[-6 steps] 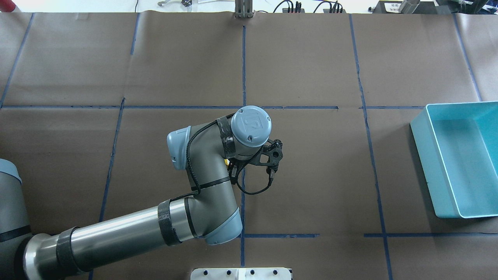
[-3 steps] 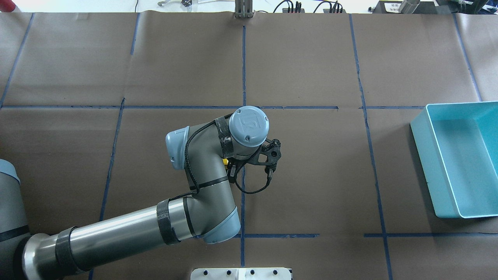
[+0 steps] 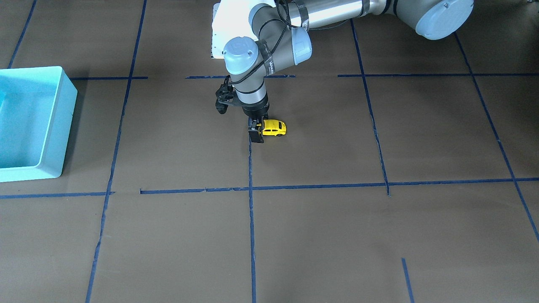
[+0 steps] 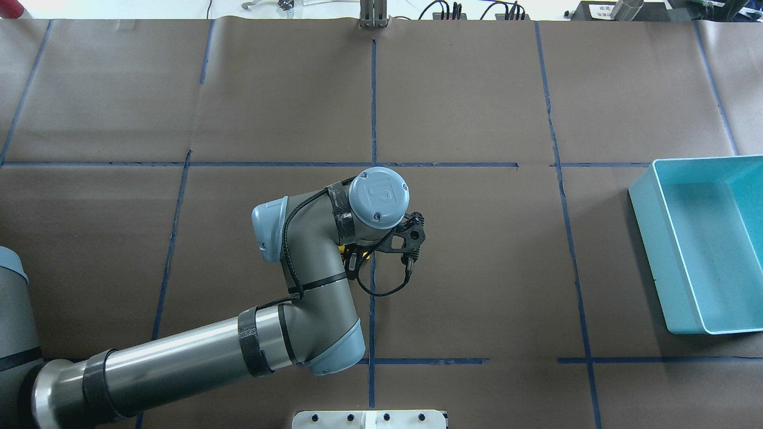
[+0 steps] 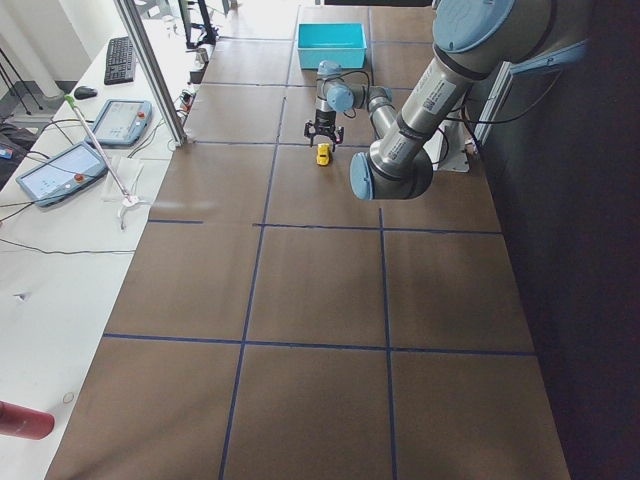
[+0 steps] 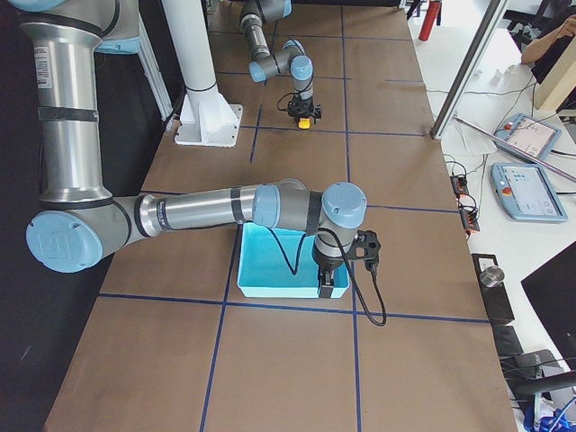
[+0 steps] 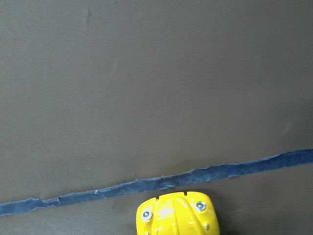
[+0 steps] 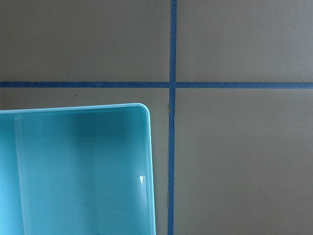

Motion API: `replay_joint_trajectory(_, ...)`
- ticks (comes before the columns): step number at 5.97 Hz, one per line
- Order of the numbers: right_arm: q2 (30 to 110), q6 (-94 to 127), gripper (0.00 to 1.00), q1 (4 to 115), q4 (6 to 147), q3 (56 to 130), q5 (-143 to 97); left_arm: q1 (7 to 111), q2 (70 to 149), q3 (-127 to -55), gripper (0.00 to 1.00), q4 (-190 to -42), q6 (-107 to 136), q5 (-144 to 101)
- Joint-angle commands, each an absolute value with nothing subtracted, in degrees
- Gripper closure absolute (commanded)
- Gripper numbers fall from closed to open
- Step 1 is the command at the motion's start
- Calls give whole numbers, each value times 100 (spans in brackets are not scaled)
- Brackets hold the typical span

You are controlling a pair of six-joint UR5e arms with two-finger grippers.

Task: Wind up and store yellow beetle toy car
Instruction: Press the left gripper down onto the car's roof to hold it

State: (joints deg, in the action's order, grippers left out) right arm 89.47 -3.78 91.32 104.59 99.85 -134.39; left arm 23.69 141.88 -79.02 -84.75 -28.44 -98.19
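Toy car [image 3: 274, 127] is resting on the counter [image 3: 337, 235], our left claw [image 3: 255, 133] open at one end; we are risking wheels skidding instead of winding.

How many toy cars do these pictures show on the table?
1. The yellow beetle toy car stands on the brown table paper beside a blue tape line, one end beside the left gripper. None shows in the turquoise bin, partly hidden.

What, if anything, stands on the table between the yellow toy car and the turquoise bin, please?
Nothing visible does: only bare brown paper and blue tape lines lie between the toy car and the bin. The right gripper hangs over the bin's side away from the car.
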Motion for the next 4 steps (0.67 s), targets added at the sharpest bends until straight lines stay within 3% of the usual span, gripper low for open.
replay_joint_trajectory(1,8947,-378,0,9132,10459,9984,-13438,2364,14194,-7901,32,-8473,-2786,-9809)
replay_joint_trajectory(2,8947,-378,0,9132,10459,9984,-13438,2364,14203,-7910,62,-8473,-2795,-9817)
replay_joint_trajectory(4,8947,-378,0,9132,10459,9984,-13438,2399,14195,-8120,97,-8446,-2795,-9817)
